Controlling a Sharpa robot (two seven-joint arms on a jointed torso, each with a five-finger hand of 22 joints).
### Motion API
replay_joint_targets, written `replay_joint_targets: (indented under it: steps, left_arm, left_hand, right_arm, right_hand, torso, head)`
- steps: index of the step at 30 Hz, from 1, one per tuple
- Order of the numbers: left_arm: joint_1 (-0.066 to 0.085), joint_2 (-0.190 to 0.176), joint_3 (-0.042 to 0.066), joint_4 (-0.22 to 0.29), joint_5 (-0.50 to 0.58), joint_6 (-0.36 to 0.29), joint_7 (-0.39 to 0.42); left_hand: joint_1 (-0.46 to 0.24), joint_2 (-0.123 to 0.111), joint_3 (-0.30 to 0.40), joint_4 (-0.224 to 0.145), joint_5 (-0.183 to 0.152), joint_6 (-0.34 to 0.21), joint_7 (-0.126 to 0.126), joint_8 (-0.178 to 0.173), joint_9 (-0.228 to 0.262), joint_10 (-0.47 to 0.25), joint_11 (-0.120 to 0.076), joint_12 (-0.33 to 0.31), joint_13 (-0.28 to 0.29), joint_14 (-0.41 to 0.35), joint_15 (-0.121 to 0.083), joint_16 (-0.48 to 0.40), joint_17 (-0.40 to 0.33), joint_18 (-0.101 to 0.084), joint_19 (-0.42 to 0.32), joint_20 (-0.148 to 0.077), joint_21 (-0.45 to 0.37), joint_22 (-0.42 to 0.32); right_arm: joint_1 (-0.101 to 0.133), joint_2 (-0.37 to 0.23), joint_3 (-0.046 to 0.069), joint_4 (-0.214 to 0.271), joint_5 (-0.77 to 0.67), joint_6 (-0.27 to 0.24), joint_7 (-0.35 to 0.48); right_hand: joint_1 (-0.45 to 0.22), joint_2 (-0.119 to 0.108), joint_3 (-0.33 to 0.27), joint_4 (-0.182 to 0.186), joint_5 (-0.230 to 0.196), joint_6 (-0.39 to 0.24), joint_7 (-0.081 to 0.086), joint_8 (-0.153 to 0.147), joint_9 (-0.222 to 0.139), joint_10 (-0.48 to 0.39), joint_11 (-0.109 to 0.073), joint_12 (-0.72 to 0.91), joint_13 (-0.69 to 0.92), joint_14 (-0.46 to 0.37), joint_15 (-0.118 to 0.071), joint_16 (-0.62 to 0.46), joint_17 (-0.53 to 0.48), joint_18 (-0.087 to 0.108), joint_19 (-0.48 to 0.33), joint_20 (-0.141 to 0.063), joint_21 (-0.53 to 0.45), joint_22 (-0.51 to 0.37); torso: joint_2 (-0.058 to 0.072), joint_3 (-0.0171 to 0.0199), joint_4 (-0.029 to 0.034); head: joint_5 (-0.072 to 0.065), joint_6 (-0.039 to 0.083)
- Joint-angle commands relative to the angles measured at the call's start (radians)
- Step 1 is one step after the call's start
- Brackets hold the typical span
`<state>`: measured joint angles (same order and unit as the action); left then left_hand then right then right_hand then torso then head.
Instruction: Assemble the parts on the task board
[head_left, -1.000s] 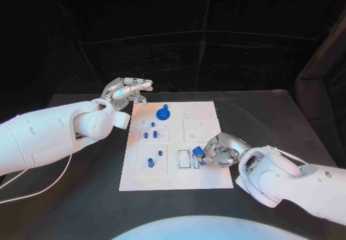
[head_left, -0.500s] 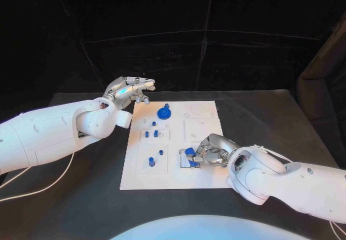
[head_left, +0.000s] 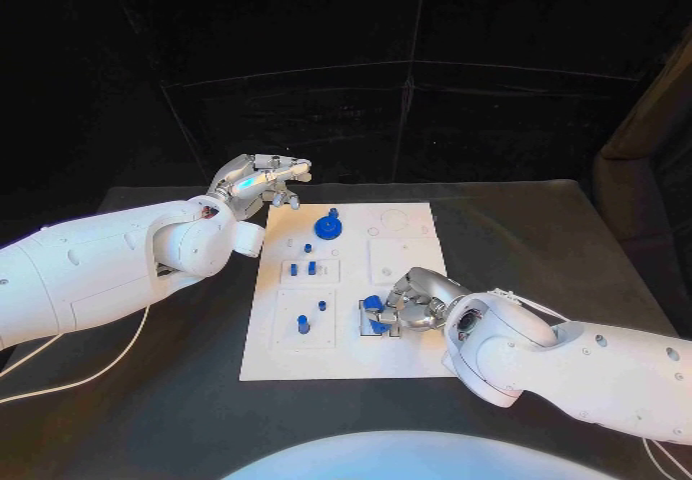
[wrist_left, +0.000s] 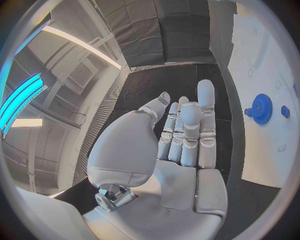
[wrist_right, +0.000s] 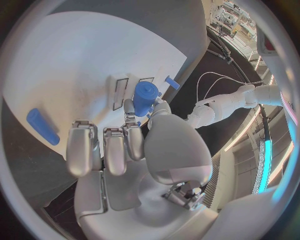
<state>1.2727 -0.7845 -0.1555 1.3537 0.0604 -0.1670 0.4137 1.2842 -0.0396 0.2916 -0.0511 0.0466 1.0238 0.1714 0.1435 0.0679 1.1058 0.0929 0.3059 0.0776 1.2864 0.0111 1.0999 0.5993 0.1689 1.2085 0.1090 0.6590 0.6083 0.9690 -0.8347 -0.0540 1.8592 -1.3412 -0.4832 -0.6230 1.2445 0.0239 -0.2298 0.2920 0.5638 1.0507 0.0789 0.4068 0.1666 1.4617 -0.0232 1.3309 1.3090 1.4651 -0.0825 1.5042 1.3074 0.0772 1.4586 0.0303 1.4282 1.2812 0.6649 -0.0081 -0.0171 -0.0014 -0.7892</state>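
Right hand (head_left: 408, 305), over the near right part of the white task board (head_left: 418, 362), pinches a blue cylindrical part (wrist_right: 145, 96) between thumb and a finger above two narrow rectangular slots (wrist_right: 120, 93). Left hand (head_left: 257, 181) hovers off the board's far left corner, fingers extended, grasping nothing. A blue gear (head_left: 329, 227) stands near the board's far edge.

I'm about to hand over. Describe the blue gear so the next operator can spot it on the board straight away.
Start at the white rectangular task board in the middle of the black table and look to its far end, near the open silver left hand. There sits the round blue toothed gear with a small peg beside its far edge. It is the only wide, disc-shaped blue part; the other blue pieces are slim pegs.
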Motion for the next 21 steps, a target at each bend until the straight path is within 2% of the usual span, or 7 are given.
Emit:
replay_joint_targets:
  steps: [1, 3, 4, 7, 10, 16, 21]
  left_arm:
    - [0.002, 0.0, 0.001, 0.003, 0.002, 0.009, 0.004]
    - [0.002, -0.001, 0.001, 0.003, 0.002, 0.008, 0.004]
    - [0.002, -0.001, 0.001, 0.003, 0.002, 0.008, 0.004]
    - [0.002, -0.002, 0.001, 0.004, 0.002, 0.008, 0.004]
    - [0.002, -0.003, 0.001, 0.004, 0.002, 0.008, 0.003]
    - [0.002, -0.004, 0.001, 0.005, 0.002, 0.009, 0.003]
    - [0.002, -0.004, 0.001, 0.005, 0.002, 0.009, 0.002]
  left_hand:
    - [0.008, 0.003, 0.0, -0.007, 0.002, -0.01, 0.0, -0.001, 0.0, -0.006, 0.001, 0.003, 0.001, -0.007, -0.001, -0.003, -0.001, 0.014, 0.006, 0.001, -0.004, -0.001]
    - [0.008, 0.003, 0.0, -0.007, 0.002, -0.01, 0.0, -0.001, 0.0, -0.006, 0.001, 0.003, 0.001, -0.007, -0.001, -0.003, -0.001, 0.014, 0.006, 0.001, -0.004, -0.001]
    - [0.008, 0.003, 0.0, -0.007, 0.002, -0.01, 0.0, -0.001, 0.0, -0.006, 0.001, 0.003, 0.001, -0.007, -0.001, -0.003, -0.001, 0.014, 0.006, 0.001, -0.004, -0.001]
    - [0.008, 0.003, 0.0, -0.007, 0.002, -0.01, 0.0, -0.001, 0.0, -0.006, 0.001, 0.003, 0.001, -0.007, -0.001, -0.003, -0.001, 0.014, 0.006, 0.001, -0.004, -0.001]
    - [0.008, 0.003, 0.0, -0.007, 0.002, -0.01, 0.0, -0.001, 0.0, -0.006, 0.001, 0.003, 0.001, -0.007, -0.001, -0.003, -0.001, 0.014, 0.006, 0.001, -0.004, -0.001]
    - [0.008, 0.003, 0.0, -0.007, 0.002, -0.01, 0.0, -0.001, 0.0, -0.006, 0.001, 0.003, 0.001, -0.007, -0.001, -0.003, -0.001, 0.014, 0.006, 0.001, -0.004, -0.001]
    - [0.008, 0.003, 0.0, -0.007, 0.002, -0.01, 0.0, -0.001, 0.0, -0.006, 0.001, 0.003, 0.001, -0.007, -0.001, -0.003, -0.001, 0.014, 0.006, 0.001, -0.004, -0.001]
  right_arm:
    - [0.001, 0.004, 0.0, -0.005, -0.026, 0.001, -0.025]
    - [0.001, 0.007, 0.0, -0.008, -0.03, -0.007, -0.031]
    - [0.001, 0.008, 0.0, -0.009, -0.033, -0.011, -0.033]
    - [0.001, 0.01, 0.0, -0.011, -0.037, -0.015, -0.034]
    - [0.001, 0.012, 0.0, -0.01, -0.04, -0.008, -0.032]
    - [0.001, 0.012, 0.0, -0.006, -0.041, -0.005, -0.028]
    - [0.001, 0.004, 0.0, 0.0, -0.044, -0.02, -0.005]
  right_hand:
    - [-0.01, 0.001, -0.01, -0.003, -0.026, 0.04, -0.031, 0.004, 0.005, 0.007, -0.004, 0.003, 0.03, 0.078, -0.007, 0.003, 0.123, -0.019, 0.0, -0.008, 0.004, 0.001]
    - [-0.047, 0.004, -0.031, -0.008, -0.155, 0.041, -0.032, 0.004, 0.01, 0.007, -0.004, -0.003, 0.029, 0.077, -0.008, 0.001, 0.121, -0.019, -0.001, -0.01, 0.003, 0.0]
    - [-0.091, -0.004, -0.056, 0.008, -0.277, 0.04, -0.036, 0.004, 0.011, 0.002, -0.001, -0.014, 0.021, 0.076, -0.008, -0.002, 0.115, -0.019, -0.001, -0.012, 0.002, 0.0]
    - [-0.13, -0.01, -0.06, 0.001, -0.417, 0.037, -0.03, 0.006, 0.019, -0.004, -0.003, -0.03, 0.011, 0.075, -0.007, -0.005, 0.112, -0.019, -0.002, -0.01, 0.001, -0.001]
    - [-0.15, -0.029, -0.047, 0.002, -0.436, 0.035, -0.03, 0.008, 0.024, -0.005, -0.003, -0.034, 0.011, 0.075, -0.007, -0.006, 0.112, -0.019, -0.002, -0.009, 0.001, 0.0]
    - [-0.234, -0.114, 0.028, 0.005, -0.474, 0.029, -0.03, 0.014, 0.041, -0.006, -0.002, -0.047, 0.012, 0.074, -0.006, -0.009, 0.109, -0.018, -0.004, -0.008, -0.002, -0.002]
    - [-0.216, -0.099, 0.064, 0.001, -0.443, 0.025, -0.03, 0.015, 0.048, -0.005, -0.001, -0.049, 0.016, 0.075, -0.006, -0.009, 0.111, -0.019, -0.004, -0.008, -0.001, 0.0]
  torso:
    - [0.0, 0.0001, 0.001]
    - [0.0, -0.0003, 0.0008]
    - [0.0, -0.0002, 0.0006]
    - [0.0, 0.0005, 0.0004]
    - [0.0, 0.001, 0.0002]
    - [0.0, 0.001, -0.0008]
    - [0.0, 0.0015, -0.0011]
  head:
    - [0.0, 0.0]
    - [0.001, 0.0]
    - [0.001, 0.0]
    - [0.003, 0.0]
    - [0.004, 0.001]
    - [0.005, 0.0]
    - [0.004, 0.001]
